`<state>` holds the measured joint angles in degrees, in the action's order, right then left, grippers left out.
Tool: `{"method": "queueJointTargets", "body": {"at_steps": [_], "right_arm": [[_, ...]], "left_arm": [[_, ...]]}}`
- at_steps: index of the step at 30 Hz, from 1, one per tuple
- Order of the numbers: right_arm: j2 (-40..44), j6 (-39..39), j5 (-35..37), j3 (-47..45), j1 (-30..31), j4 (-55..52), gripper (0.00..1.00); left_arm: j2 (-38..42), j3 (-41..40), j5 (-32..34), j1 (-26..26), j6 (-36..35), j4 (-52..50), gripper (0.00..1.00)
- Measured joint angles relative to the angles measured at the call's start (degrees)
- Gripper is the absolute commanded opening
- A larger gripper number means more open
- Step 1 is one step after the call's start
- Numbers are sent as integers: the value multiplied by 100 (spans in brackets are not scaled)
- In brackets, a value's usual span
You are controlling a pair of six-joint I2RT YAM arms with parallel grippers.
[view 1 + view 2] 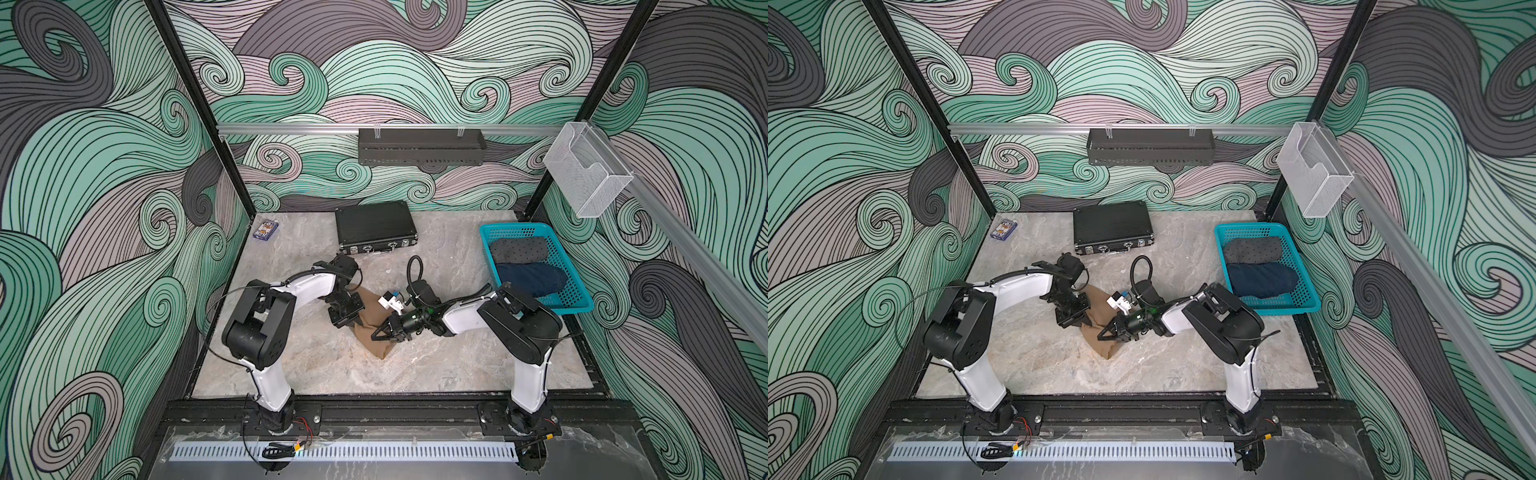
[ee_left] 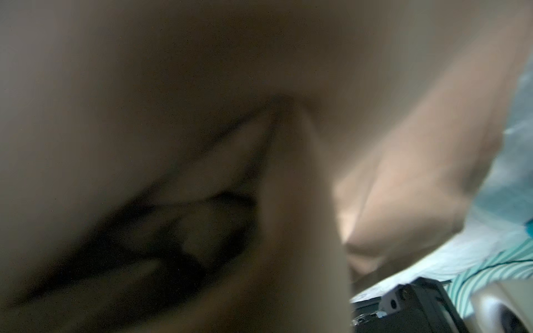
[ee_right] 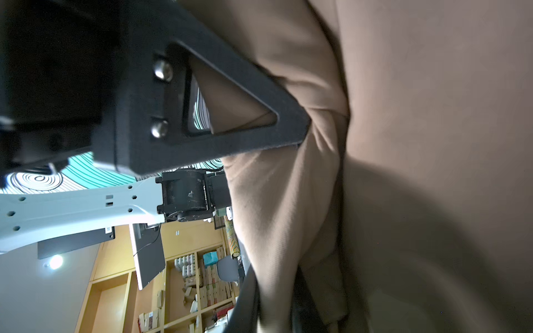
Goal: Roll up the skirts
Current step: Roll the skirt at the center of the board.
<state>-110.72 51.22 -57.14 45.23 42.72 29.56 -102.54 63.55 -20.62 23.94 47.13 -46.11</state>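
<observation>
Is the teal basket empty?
No. The basket holds two rolled skirts side by side: the grey skirt, dotted, and the blue skirt.

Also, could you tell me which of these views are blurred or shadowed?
Left wrist view: the tan skirt fills the lens, mostly blurred, with a dark shadowed fold. Right wrist view: the skirt is sharper, one corner shaded. Both top views: crisp and evenly lit.

tan-brown skirt plain, mid surface. in teal basket, far right: dk grey skirt w/ black dots, navy denim skirt. case black. surface grey marble. walls teal/grey swirl lines.
</observation>
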Motion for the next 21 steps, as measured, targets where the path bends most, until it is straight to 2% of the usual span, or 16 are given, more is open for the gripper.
{"method": "queueJointTargets", "body": {"at_steps": [2,4,8,13,16,18,21], "right_arm": [[9,-98,92,2,-15,-153,25],[85,-348,262,4,-24,-457,39],[588,-809,852,-142,-59,-1032,57],[1532,-1554,1943,-328,-50,-1705,66],[2334,-2282,3117,-570,173,-1967,71],[2929,-2964,4111,-778,688,-2026,72],[3493,-4015,5184,-944,1709,-1961,72]], "left_arm": [[-262,332,81,37,-96,-372,0],[-527,688,203,92,-210,-752,0],[-918,1224,452,136,-446,-1353,0],[-1322,1722,616,127,-695,-1956,0],[-1473,1915,673,127,-817,-2225,0],[-1545,2006,748,127,-885,-2369,0],[-1635,2116,776,125,-940,-2514,0]]}}
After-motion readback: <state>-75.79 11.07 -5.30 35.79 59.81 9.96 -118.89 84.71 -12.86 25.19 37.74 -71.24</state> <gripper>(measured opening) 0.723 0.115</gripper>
